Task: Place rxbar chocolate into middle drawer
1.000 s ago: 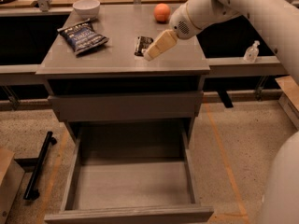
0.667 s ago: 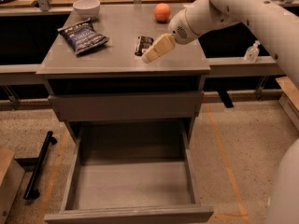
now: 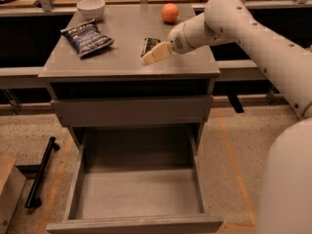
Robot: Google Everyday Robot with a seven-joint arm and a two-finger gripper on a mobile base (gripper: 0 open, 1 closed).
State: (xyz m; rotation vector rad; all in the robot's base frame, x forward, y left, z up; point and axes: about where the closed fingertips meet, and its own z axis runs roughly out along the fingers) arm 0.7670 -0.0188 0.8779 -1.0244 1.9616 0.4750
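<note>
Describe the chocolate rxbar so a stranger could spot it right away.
On the grey cabinet top, right of centre, the rxbar chocolate lies just behind the tip of the gripper. It is small, flat and black with a pale label, unlike the bigger blue chip bag to its left and the round orange behind.

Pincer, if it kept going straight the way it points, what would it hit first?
Likely the cabinet top: the pincer slants down and left just above it, near the front edge. The rxbar chocolate lies right beside it, seemingly just off that line, though depth is unclear.
</note>
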